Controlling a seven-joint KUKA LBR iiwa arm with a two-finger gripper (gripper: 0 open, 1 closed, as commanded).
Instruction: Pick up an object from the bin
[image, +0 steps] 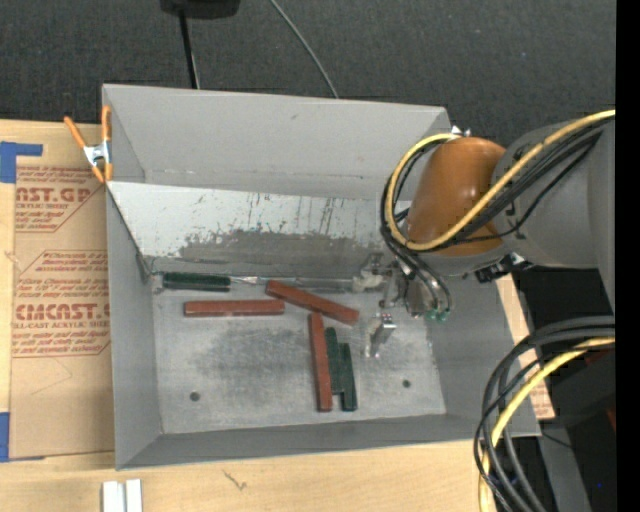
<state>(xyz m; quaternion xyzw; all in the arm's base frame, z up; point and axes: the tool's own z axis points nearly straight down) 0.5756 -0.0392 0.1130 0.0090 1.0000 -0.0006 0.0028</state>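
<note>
My gripper (380, 335) hangs low at the right of the bin floor, with nothing seen between its metal fingers. Just left of it lie two dark green sticks (345, 376) and a red-brown stick (320, 362), side by side and pointing toward the bin's front. Another red-brown stick (311, 302) lies slanted just up and left of the gripper.
A further red-brown stick (234, 309) lies flat left of the middle, and a dark green stick (197, 282) rests along the back wall's foot at the left. The arm with its orange cover and cables looms over the bin's right wall.
</note>
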